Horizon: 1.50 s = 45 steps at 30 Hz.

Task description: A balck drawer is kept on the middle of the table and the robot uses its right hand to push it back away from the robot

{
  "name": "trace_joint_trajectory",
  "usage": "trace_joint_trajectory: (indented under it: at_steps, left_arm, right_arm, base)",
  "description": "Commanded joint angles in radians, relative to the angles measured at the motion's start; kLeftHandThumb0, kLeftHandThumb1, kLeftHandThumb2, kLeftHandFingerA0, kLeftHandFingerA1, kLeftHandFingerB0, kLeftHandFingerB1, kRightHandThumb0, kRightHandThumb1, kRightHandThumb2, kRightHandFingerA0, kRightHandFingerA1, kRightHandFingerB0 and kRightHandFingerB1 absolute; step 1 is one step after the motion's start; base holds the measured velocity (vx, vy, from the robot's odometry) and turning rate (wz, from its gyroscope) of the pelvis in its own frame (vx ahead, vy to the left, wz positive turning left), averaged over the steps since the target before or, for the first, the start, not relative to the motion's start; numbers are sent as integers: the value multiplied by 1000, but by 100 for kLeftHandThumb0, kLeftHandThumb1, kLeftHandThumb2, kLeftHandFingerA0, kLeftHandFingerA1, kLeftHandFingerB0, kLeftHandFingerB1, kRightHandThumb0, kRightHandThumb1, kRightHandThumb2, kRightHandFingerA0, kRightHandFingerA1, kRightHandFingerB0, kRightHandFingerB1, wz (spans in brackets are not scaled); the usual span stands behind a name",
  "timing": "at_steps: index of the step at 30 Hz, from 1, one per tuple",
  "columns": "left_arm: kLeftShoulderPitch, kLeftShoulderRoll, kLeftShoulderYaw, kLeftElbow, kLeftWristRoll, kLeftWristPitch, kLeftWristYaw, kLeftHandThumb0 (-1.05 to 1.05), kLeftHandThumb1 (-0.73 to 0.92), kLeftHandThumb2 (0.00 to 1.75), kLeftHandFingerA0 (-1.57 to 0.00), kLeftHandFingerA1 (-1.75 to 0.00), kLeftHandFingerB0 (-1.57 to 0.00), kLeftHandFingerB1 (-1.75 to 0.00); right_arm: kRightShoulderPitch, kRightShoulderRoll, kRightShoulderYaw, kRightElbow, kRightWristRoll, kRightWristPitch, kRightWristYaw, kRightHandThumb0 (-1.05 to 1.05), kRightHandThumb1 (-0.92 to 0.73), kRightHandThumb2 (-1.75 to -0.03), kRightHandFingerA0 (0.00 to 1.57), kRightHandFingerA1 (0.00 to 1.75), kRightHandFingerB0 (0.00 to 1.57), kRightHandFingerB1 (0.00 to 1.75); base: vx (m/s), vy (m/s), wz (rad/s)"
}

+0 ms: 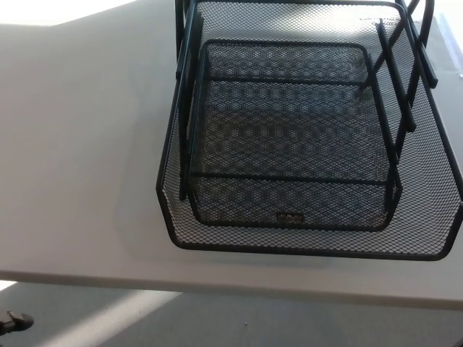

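Note:
The black mesh drawer (pixel 239 235) fills the centre and right of the head view, resting on the white table (pixel 72 159). It is a wide outer tray with a smaller mesh tray nested inside, and black rails run up both sides. Its front wall stands close to the table's near edge. A small black tip of my left hand (pixel 14 320) shows at the bottom left corner, below the table edge and far from the drawer. My right hand does not show.
The table's near edge (pixel 217 283) runs across the lower picture, with grey floor (pixel 239 318) below it. A broad stretch of bare tabletop lies left of the drawer. The drawer's right side runs to the picture's right edge.

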Motion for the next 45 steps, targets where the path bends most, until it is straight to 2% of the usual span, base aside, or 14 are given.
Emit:
trace_joint_trajectory:
  at_steps: [1,10,11,14,15,17,21,28,30,35,37,38,42,45]
  left_arm:
    - [37,59,-6,-74,-9,-33,-99,-36,48,105,0,-48,0,-47]
    - [92,88,9,-173,-33,-47,-149,-35,49,106,0,-47,0,-47]
    - [97,91,11,-182,-34,-50,-148,-71,83,65,-21,-30,-15,-27]
    - [103,95,17,-195,-38,-48,-149,-71,81,65,-21,-29,-15,-26]
    - [118,98,22,-212,-43,-51,-149,-70,81,65,-21,-29,-15,-26]
    - [126,102,24,-224,-42,-53,-149,-35,51,106,0,-47,0,-47]
    - [134,99,27,-231,-42,-50,-144,-35,50,106,0,-47,0,-47]
    - [147,96,23,-244,-35,-44,-138,-35,51,106,0,-47,0,-47]
    - [151,99,23,-252,-30,-39,-131,-70,81,65,-21,-29,-16,-26]
    - [147,95,26,-246,-38,-43,-138,-71,80,65,-21,-29,-16,-26]
    - [144,97,23,-249,-35,-36,-141,-35,49,105,-1,-48,0,-47]
    - [148,98,23,-251,-34,-41,-138,-70,82,65,-22,-30,-16,-27]
    - [151,97,24,-253,-34,-42,-135,-72,82,65,-21,-30,-16,-27]
    - [152,92,23,-258,-34,-32,-134,-72,82,64,-21,-30,-16,-27]
  right_arm:
    - [138,-121,-69,-228,94,10,139,-35,-56,-111,0,48,0,47]
    - [479,-225,-367,-692,186,107,145,-35,-54,-109,0,48,0,47]
    - [517,-229,-419,-731,197,98,151,-35,-55,-109,0,48,0,47]
    - [570,-230,-501,-795,206,97,175,-35,-55,-109,0,47,0,47]
    - [620,-227,-601,-797,262,12,210,-67,-83,-65,26,36,20,33]
    - [672,-216,-719,-816,338,-47,264,-67,-82,-64,31,37,23,34]
    - [783,-176,-990,-867,538,-134,418,-68,-62,-98,35,53,21,45]
    - [831,-46,-1295,-930,1063,-93,652,-59,-67,-60,47,39,41,39]
    - [809,-13,-1316,-943,1162,-69,657,-56,-66,-60,50,41,43,41]
    - [725,164,-1290,-1109,1279,-239,332,-63,-66,-60,67,53,57,50]
    - [677,228,-1233,-1162,1278,-302,195,-57,-62,-58,61,49,52,48]
    - [647,269,-1188,-1207,1200,-383,92,-56,-62,-59,48,40,46,43]
    - [593,320,-1137,-1280,1040,-462,-45,-74,-51,-89,32,47,34,49]
    - [534,360,-1104,-1358,857,-496,-137,-71,-63,-60,24,30,28,33]
  base:
    - [0,0,0]
    - [0,0,0]
    - [0,0,0]
    - [0,0,0]
    - [0,0,0]
    - [0,0,0]
    - [0,0,0]
    - [0,0,0]
    - [0,0,0]
    - [0,0,0]
    - [0,0,0]
    - [0,0,0]
    - [0,0,0]
    - [0,0,0]
